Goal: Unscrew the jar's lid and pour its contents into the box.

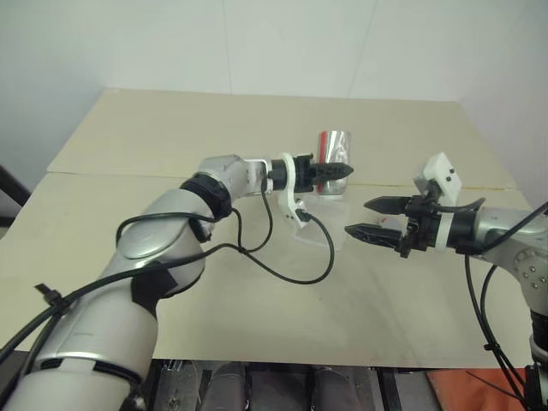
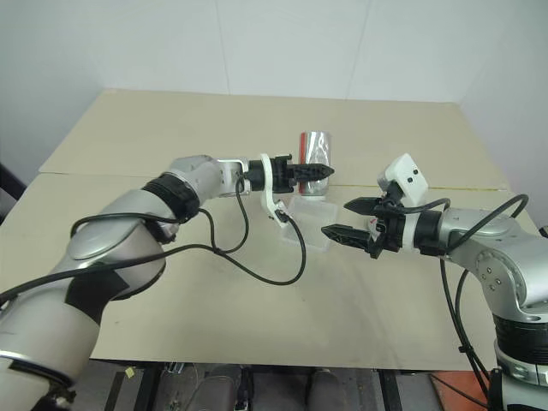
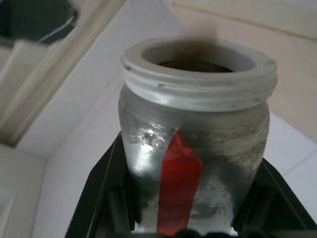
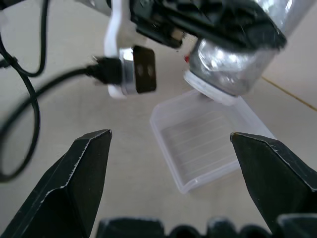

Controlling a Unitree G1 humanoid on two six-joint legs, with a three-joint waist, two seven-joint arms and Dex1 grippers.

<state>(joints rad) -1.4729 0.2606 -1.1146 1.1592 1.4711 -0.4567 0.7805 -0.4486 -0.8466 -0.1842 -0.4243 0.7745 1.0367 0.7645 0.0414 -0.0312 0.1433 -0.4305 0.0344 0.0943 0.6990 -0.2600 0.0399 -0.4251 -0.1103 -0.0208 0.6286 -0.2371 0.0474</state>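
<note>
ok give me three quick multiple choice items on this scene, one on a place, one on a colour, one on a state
1. Where is the jar?
A. over the clear box
B. standing at the table's far edge
C. in the right gripper

2. What colour is the mark on the jar?
A. blue
B. red
C. green

3. How is the right gripper?
A. shut on the lid
B. shut on nothing
C. open and empty

Answers: 1 A, the left gripper holds the jar tipped above the box. 2 B, a red strip shows on its side. 3 C, its fingers stand apart with nothing between.
</note>
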